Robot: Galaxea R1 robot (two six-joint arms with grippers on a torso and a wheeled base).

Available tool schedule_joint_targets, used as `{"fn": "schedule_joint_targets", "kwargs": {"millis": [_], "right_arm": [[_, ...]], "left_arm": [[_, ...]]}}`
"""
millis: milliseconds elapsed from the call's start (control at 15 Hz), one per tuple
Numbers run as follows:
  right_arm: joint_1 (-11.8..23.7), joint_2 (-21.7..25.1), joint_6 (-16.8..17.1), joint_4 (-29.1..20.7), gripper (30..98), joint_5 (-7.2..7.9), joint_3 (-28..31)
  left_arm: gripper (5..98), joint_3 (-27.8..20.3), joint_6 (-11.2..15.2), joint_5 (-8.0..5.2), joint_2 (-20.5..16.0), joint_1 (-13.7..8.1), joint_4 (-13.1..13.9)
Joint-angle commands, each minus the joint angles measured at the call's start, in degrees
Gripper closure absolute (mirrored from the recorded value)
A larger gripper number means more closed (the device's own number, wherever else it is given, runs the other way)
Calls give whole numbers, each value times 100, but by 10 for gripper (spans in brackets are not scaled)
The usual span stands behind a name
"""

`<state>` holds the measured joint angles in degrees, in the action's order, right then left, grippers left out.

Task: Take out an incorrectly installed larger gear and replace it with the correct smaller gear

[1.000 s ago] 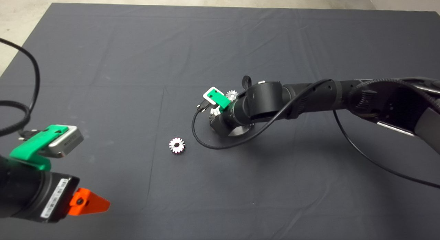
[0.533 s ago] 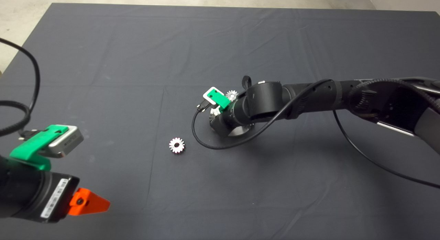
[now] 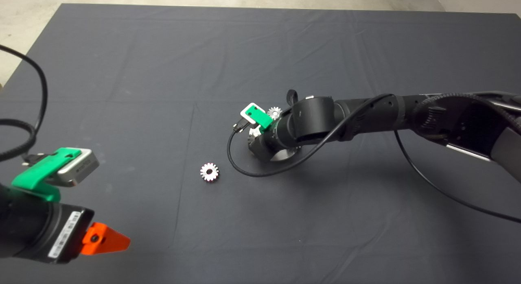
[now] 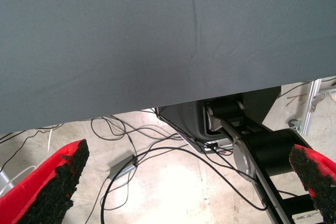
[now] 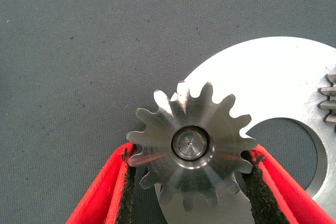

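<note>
The larger gear (image 5: pixel 191 148), steel with flaring teeth, sits on a pin on a round silver plate (image 5: pixel 273 77). My right gripper (image 5: pixel 191 182) stands over it, and both black pads touch its teeth on opposite sides, so it is shut on the gear. In the head view the right wrist (image 3: pixel 268 141) hides this gear; only the plate's edge (image 3: pixel 285 155) shows. The smaller gear (image 3: pixel 209 172), bright silver, lies flat on the mat to the plate's left. My left gripper (image 3: pixel 106 240) is parked at the lower left, open and empty.
A second small silver gear (image 3: pixel 274 112) sits at the plate's far side; its teeth show in the right wrist view (image 5: pixel 329 98). A black cable (image 3: pixel 244 170) loops from my right arm above the mat. The left wrist view shows the mat's edge (image 4: pixel 157 103) and floor cables.
</note>
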<state>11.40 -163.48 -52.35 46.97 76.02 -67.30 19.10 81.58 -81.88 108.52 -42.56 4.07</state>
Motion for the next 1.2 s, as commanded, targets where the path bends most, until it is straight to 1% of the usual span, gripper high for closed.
{"fn": "schedule_joint_targets", "kwargs": {"millis": [0, 67, 133, 200, 400, 533, 733, 867, 933, 1000, 1067, 1133], "right_arm": [[180, -33, -40, 190, 820, 98, 79], [254, -97, -48, 181, 820, 220, 79], [328, -154, -65, 181, 819, 373, 79], [346, -181, -65, 178, 820, 422, 79], [384, -181, -83, 172, 820, 422, 124], [477, -181, -152, 172, 821, 422, 210], [710, -166, -320, 140, 822, 437, 331], [848, -145, -346, -31, 822, 440, 334], [920, -128, -437, -162, 822, 440, 342], [983, -106, -598, -228, 822, 445, 369], [996, -58, -759, -232, 822, 519, 369], [996, 2, -835, -241, 822, 570, 377]], "left_arm": [[54, -84, -37, 6, -19, -51, 85], [54, -84, -37, 6, -19, -51, 85], [54, -84, -37, 6, -19, -51, 85], [54, -84, -37, 9, -19, -51, 85], [54, -84, -30, 6, -28, -51, 85], [54, -84, -37, 15, -28, -51, 85], [54, -84, -37, 15, -19, -51, 85], [54, -84, -20, 16, -19, -51, 85], [54, -84, -2, 23, -19, -51, 85], [54, -84, 7, 37, 4, -51, 85], [54, -84, 7, 111, 25, -42, 85], [54, -77, 7, 178, 32, -42, 85]]}}
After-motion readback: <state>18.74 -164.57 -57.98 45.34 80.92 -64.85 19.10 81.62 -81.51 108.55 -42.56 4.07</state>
